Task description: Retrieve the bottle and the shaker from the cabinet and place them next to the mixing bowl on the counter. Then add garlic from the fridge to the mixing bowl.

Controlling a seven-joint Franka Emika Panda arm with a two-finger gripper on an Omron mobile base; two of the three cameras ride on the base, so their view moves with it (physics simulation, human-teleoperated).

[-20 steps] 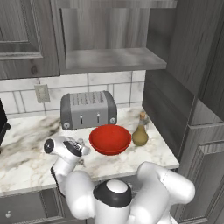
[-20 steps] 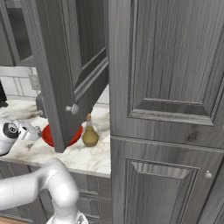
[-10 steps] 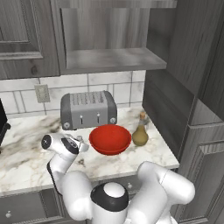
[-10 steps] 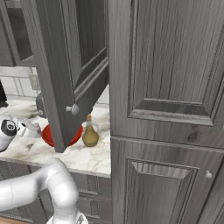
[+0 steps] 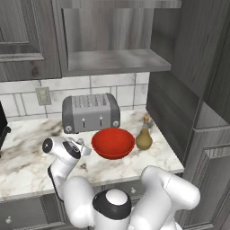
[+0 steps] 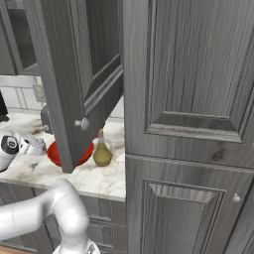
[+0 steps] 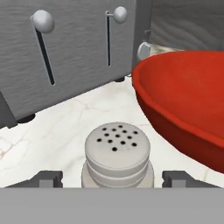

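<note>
Standing upright between the two parted tips of the pincer (image 7: 112, 177), the shaker (image 7: 117, 154) is not yet grasped; the jaws are still open and gaps are seen on both sides of the cap. The counter (image 7: 65, 120) lies beneath it, the mixing bowl (image 7: 183, 100) just beside and ahead, the toaster (image 7: 65, 48) further ahead. Beyond the bowl the bottle (image 5: 144, 134) is already set down, so garlic is judged to be what remains
</note>
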